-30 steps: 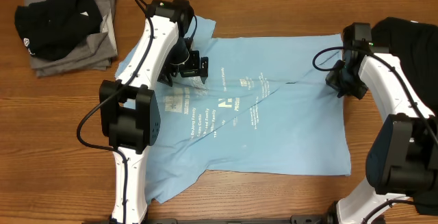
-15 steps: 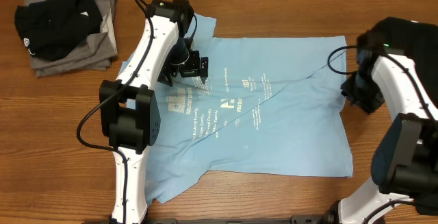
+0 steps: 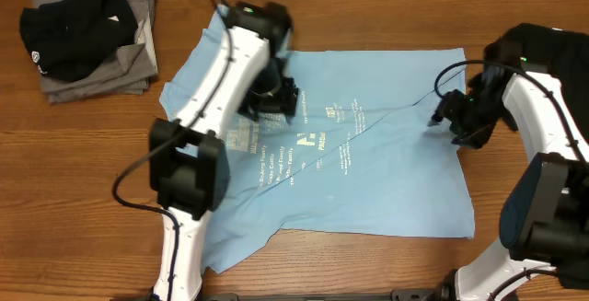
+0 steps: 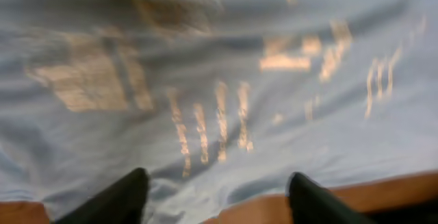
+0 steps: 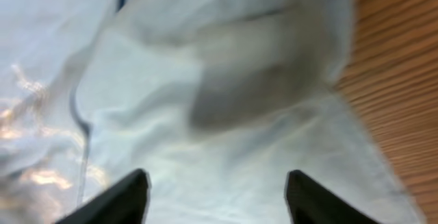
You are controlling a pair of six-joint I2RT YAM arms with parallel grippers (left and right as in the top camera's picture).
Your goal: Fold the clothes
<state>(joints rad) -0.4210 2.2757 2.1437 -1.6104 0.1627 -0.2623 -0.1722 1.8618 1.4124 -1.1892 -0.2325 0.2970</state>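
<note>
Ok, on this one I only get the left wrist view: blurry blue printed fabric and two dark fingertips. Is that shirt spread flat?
Observer: Mostly. Overhead, the light-blue T-shirt lies spread on the table, with one diagonal crease crossing its print.
Operator: Where's the other arm?
Observer: The right end effector is over the shirt's right edge, open.
Operator: Any other clothes?
Observer: A folded pile, black on grey, lies at the table's far-left corner.

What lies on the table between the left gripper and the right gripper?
Only the blue shirt with its lettering, lying flat; the overhead view shows this.
</note>
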